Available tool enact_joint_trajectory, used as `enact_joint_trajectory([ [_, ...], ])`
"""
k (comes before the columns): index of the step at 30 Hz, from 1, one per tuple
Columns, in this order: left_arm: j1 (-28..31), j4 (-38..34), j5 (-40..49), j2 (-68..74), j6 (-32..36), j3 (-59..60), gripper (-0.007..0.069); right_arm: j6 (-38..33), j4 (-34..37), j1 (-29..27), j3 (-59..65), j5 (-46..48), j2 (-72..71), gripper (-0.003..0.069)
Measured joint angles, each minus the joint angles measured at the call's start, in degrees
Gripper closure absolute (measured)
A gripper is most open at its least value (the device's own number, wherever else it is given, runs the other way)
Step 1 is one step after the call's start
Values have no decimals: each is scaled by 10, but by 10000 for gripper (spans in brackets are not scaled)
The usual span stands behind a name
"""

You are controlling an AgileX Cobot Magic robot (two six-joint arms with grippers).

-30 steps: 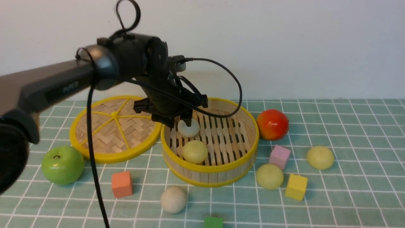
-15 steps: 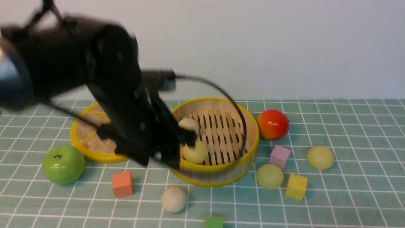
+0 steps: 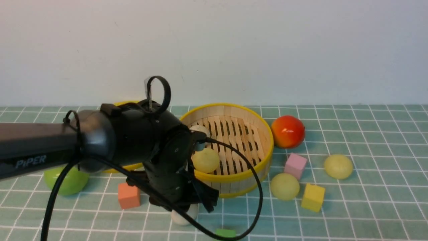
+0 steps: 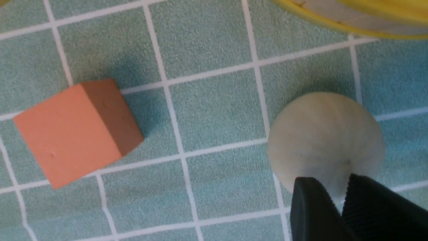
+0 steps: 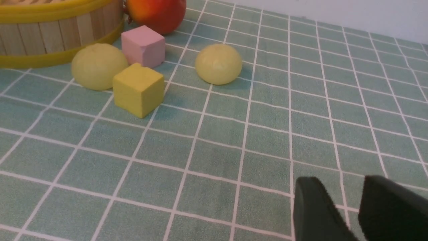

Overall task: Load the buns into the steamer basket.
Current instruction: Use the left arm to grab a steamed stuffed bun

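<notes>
The steamer basket [image 3: 264, 154] stands mid-table with a yellow-green bun [image 3: 205, 160] and an off-white bun [image 3: 200, 129] inside. Two more yellow-green buns [image 3: 285, 186] [image 3: 338, 166] lie on the cloth to its right. In front of the basket, my left gripper [image 3: 195, 208] points down on another off-white bun [image 4: 321, 137]. The fingertips press into its near side and a crease shows between them. My right gripper [image 5: 337, 184] hangs open and empty above the cloth, short of the two loose buns [image 5: 98, 66] [image 5: 218, 63]. It is out of the front view.
A green apple [image 3: 65, 182] and the woven lid [image 3: 128, 166] sit behind my left arm. A red-orange fruit [image 3: 287, 131] is right of the basket. Orange [image 3: 128, 195], pink [image 3: 295, 165], yellow [image 3: 313, 197] and green [image 3: 225, 233] cubes are scattered around.
My left arm left the basket, where it dropped an off-white bun, swung toward the front and came down on the off-white bun there. Its jaws narrowed onto it. The right arm is still.
</notes>
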Motion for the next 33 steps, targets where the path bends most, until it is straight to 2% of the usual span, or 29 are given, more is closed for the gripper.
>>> enact_joint_trajectory([
  [22, 0, 2, -19, 50, -6, -16, 440, 0, -1, 0, 0, 0, 0, 420],
  [25, 0, 0, -21, 50, -6, -18, 463, 0, -1, 0, 0, 0, 0, 420],
  [30, 0, -14, -14, 50, -5, -26, 601, 0, -1, 0, 0, 0, 0, 420],
  [31, 0, -19, 4, 51, -1, -37, 633, 0, -1, 0, 0, 0, 0, 420],
  [33, 0, -30, 41, 51, 12, -60, 637, 0, -1, 0, 0, 0, 0, 420],
])
